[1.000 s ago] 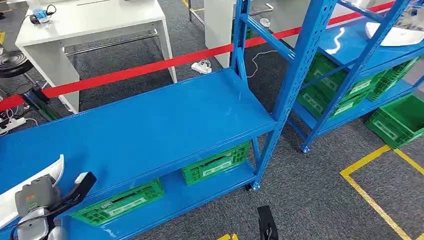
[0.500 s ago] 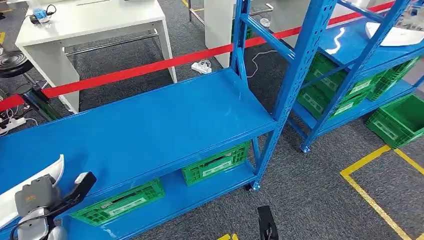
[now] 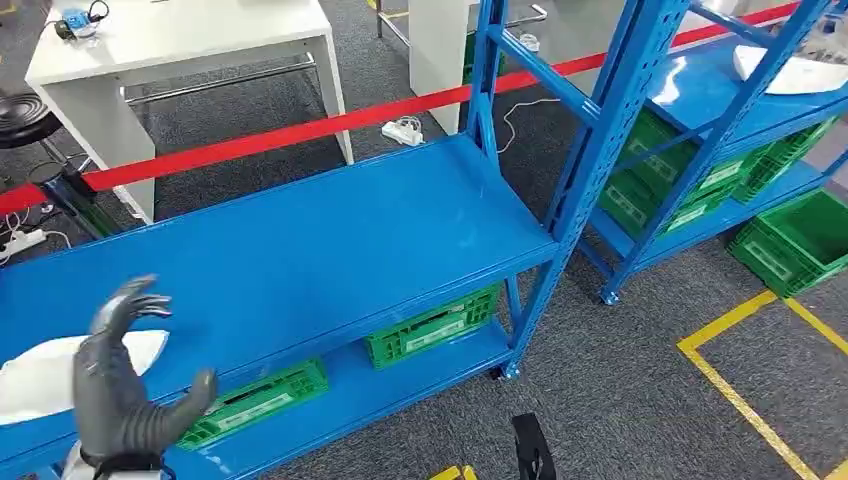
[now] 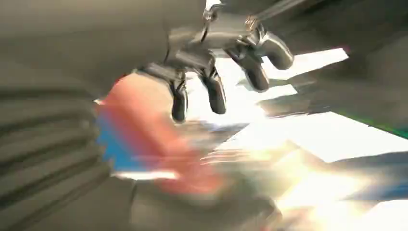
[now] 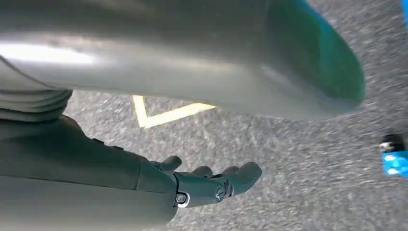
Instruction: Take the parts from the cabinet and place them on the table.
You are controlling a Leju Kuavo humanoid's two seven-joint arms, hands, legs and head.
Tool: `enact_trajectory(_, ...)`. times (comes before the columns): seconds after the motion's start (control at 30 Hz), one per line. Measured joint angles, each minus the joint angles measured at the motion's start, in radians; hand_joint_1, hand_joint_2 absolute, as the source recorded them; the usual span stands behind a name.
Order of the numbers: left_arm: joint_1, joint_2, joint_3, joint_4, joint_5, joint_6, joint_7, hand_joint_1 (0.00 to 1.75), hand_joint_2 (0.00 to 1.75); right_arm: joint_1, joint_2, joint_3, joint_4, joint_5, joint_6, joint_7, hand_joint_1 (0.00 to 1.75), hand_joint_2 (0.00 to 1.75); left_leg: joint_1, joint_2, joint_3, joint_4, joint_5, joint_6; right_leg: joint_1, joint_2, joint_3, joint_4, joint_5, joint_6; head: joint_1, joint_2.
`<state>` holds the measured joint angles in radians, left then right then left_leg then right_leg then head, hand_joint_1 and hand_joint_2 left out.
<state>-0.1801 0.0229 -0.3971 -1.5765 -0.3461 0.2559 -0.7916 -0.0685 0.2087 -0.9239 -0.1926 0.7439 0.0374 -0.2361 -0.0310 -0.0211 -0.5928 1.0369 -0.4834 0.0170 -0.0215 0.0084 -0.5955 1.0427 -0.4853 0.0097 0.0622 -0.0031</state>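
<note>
A white curved part lies on the blue cabinet shelf at its near left end. Just to the right of and above that part, my left hand is raised with fingers spread and holds nothing. The left wrist view is blurred; the left hand's fingers hang apart over a bright white surface. A second white part rests on the shelf of the far right rack. The white table stands behind the cabinet at the back left. My right hand hangs over the grey carpet, fingers loosely extended, holding nothing.
Green crates sit on the shelf below. A blue upright post stands at the shelf's right end. A red tape runs behind the cabinet. Another green crate and yellow floor lines are on the right.
My left hand has turned and risen beside the white part, its fingers now spread wide. The view has shifted slightly.
</note>
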Motion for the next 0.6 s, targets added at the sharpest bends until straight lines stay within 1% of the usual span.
enact_trajectory(0.03, 0.014, -0.002, 0.000, -0.054, 0.043, -0.008, 0.029, 0.00, 0.00, 0.001, 0.000, 0.000, 0.000, 0.001, 0.000, 0.002, 0.00, 0.00, -0.002, 0.004, 0.004, 0.000, -0.004, 0.006, -0.003, 0.002, 0.004, -0.002, -0.003, 0.006, 0.000, 0.000)
enact_trajectory(0.07, 0.028, -0.004, -0.001, -0.101, 0.023, -0.014, 0.056, 0.00, 0.00, 0.002, 0.001, 0.000, 0.000, 0.001, 0.001, 0.001, 0.00, 0.00, -0.004, 0.004, 0.007, -0.003, -0.004, 0.011, -0.003, 0.000, 0.008, -0.007, -0.002, 0.010, -0.001, 0.000)
enact_trajectory(0.1, 0.039, -0.003, -0.001, -0.140, -0.024, -0.018, 0.069, 0.00, 0.00, 0.003, 0.001, 0.000, 0.000, 0.001, 0.001, 0.001, 0.00, 0.00, 0.010, 0.004, 0.021, -0.024, 0.009, 0.020, 0.003, -0.001, 0.011, -0.004, -0.006, 0.017, 0.000, 0.000)
enact_trajectory(0.13, 0.045, -0.007, -0.009, -0.178, -0.064, -0.019, 0.075, 0.00, 0.00, 0.005, 0.000, 0.000, 0.000, 0.001, 0.001, 0.000, 0.00, 0.00, 0.009, 0.004, 0.027, -0.030, 0.020, 0.020, 0.002, -0.003, 0.008, 0.014, -0.020, 0.017, 0.002, 0.000)
enact_trajectory(0.17, 0.044, -0.007, -0.016, -0.202, -0.074, -0.017, 0.079, 0.00, 0.00, 0.003, 0.000, 0.000, 0.000, 0.002, 0.001, 0.000, 0.00, 0.00, 0.012, 0.003, 0.027, -0.032, 0.025, 0.025, 0.004, -0.003, -0.012, 0.062, -0.063, 0.016, 0.005, 0.000)
enact_trajectory(0.2, 0.046, -0.006, -0.023, -0.220, -0.073, -0.009, 0.082, 0.00, 0.00, -0.001, 0.000, 0.000, 0.000, 0.003, 0.001, 0.000, 0.00, 0.00, 0.012, 0.004, 0.025, -0.032, 0.026, 0.025, 0.004, -0.003, -0.041, 0.128, -0.105, 0.017, 0.013, 0.000)
enact_trajectory(0.23, 0.052, -0.003, -0.025, -0.232, -0.072, 0.004, 0.086, 0.00, 0.00, -0.001, -0.002, 0.000, 0.000, 0.005, 0.001, 0.001, 0.00, 0.00, 0.011, 0.005, 0.023, -0.029, 0.026, 0.025, 0.003, -0.003, -0.071, 0.201, -0.141, 0.018, 0.013, 0.000)
enact_trajectory(0.27, 0.055, 0.001, -0.030, -0.241, -0.071, 0.014, 0.088, 0.00, 0.00, -0.001, -0.002, 0.000, 0.000, 0.007, 0.001, 0.002, 0.00, 0.00, 0.011, 0.007, 0.019, -0.026, 0.026, 0.025, 0.004, -0.003, -0.096, 0.258, -0.162, 0.019, 0.012, 0.000)
enact_trajectory(0.3, 0.057, 0.002, -0.035, -0.251, -0.070, 0.024, 0.089, 0.00, 0.00, 0.001, -0.002, 0.000, 0.000, 0.008, 0.001, 0.004, 0.00, 0.00, 0.011, 0.007, 0.013, -0.022, 0.026, 0.025, 0.004, -0.004, -0.102, 0.276, -0.157, 0.020, 0.013, 0.000)
enact_trajectory(0.33, 0.057, 0.004, -0.042, -0.262, -0.070, 0.026, 0.089, 0.00, 0.00, 0.002, -0.002, 0.000, 0.000, 0.010, 0.001, 0.004, 0.00, 0.00, 0.012, 0.006, 0.007, -0.017, 0.026, 0.024, 0.002, -0.004, -0.081, 0.239, -0.124, 0.019, 0.013, 0.000)
enact_trajectory(0.37, 0.057, 0.005, -0.046, -0.269, -0.069, 0.026, 0.089, 0.00, 0.00, 0.002, -0.002, 0.000, 0.000, 0.010, 0.001, 0.004, 0.00, 0.00, 0.012, 0.005, 0.003, -0.012, 0.027, 0.022, 0.001, -0.004, -0.049, 0.181, -0.090, 0.019, 0.014, 0.000)
enact_trajectory(0.4, 0.057, 0.006, -0.048, -0.275, -0.066, 0.026, 0.089, 0.00, 0.00, 0.000, -0.003, 0.000, 0.000, 0.010, 0.000, 0.004, 0.00, 0.00, 0.012, 0.005, -0.001, -0.007, 0.026, 0.018, 0.001, -0.004, -0.001, 0.095, -0.054, 0.017, 0.014, 0.000)
enact_trajectory(0.43, 0.057, 0.007, -0.049, -0.281, -0.066, 0.026, 0.089, 0.00, 0.00, -0.002, -0.004, 0.000, 0.000, 0.011, 0.000, 0.004, 0.00, 0.00, 0.013, 0.005, -0.006, 0.001, 0.026, 0.014, 0.001, -0.004, 0.046, 0.008, -0.044, 0.012, 0.014, 0.000)
enact_trajectory(0.47, 0.058, 0.008, -0.050, -0.286, -0.066, 0.029, 0.089, 0.00, 0.00, -0.003, -0.004, 0.000, 0.000, 0.011, 0.001, 0.004, 0.00, 0.00, 0.009, 0.003, -0.011, 0.001, 0.028, 0.005, 0.008, -0.002, 0.045, 0.024, -0.037, 0.005, 0.014, 0.000)
enact_trajectory(0.5, 0.057, 0.009, -0.050, -0.290, -0.065, 0.034, 0.090, 0.00, 0.00, -0.002, -0.004, 0.000, 0.000, 0.012, 0.001, 0.003, 0.00, 0.00, 0.010, 0.002, -0.009, 0.003, 0.028, -0.002, 0.012, 0.000, 0.034, 0.022, -0.024, -0.002, 0.014, 0.000)
enact_trajectory(0.53, 0.058, 0.010, -0.051, -0.295, -0.064, 0.039, 0.090, 0.00, 0.00, -0.003, -0.004, 0.000, 0.000, 0.012, 0.002, 0.004, 0.00, 0.00, 0.010, 0.001, -0.012, 0.005, 0.033, -0.009, 0.011, -0.001, 0.036, 0.011, -0.032, -0.009, 0.014, 0.000)
enact_trajectory(0.57, 0.059, 0.012, -0.052, -0.300, -0.064, 0.042, 0.090, 0.00, 0.00, -0.003, -0.004, 0.000, 0.000, 0.013, 0.002, 0.004, 0.00, 0.00, 0.011, 0.001, -0.013, 0.000, 0.039, -0.018, 0.012, -0.001, 0.031, 0.011, -0.028, -0.016, 0.014, 0.000)
enact_trajectory(0.6, 0.059, 0.014, -0.052, -0.302, -0.064, 0.047, 0.090, 0.00, 0.00, -0.002, -0.004, 0.000, 0.000, 0.013, 0.002, 0.004, 0.00, 0.00, 0.008, -0.001, -0.017, 0.001, 0.042, -0.024, 0.006, -0.003, 0.028, 0.003, -0.018, -0.024, 0.014, 0.000)
